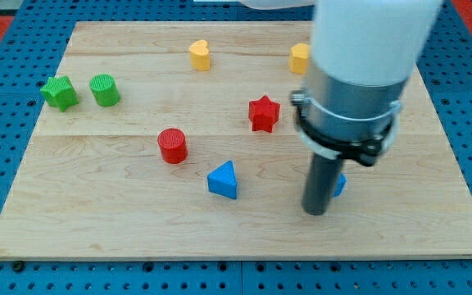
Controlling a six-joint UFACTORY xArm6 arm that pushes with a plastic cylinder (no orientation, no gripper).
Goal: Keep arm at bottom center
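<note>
My tip (315, 211) sits lower right of centre, touching a blue block (339, 184) mostly hidden behind the rod. To its left the blue triangle (224, 180) and red cylinder (172, 145) stand in the way; the red star (264, 113) blocks upward. Bare board runs along the frame's bottom edge.

On the worktop (97, 221), the green star (59, 93) and green cylinder (105, 89) are set side by side near the left edge. The yellow heart (199, 55) and a yellow block (300, 58) are placed along the top edge. The red star (263, 113) is found near the centre, the red cylinder (172, 145) to its lower left, and the blue triangle (224, 180) below them. My tip (316, 211) is planted towards the bottom edge, right of centre, just beside a partly hidden blue block (339, 185).
</note>
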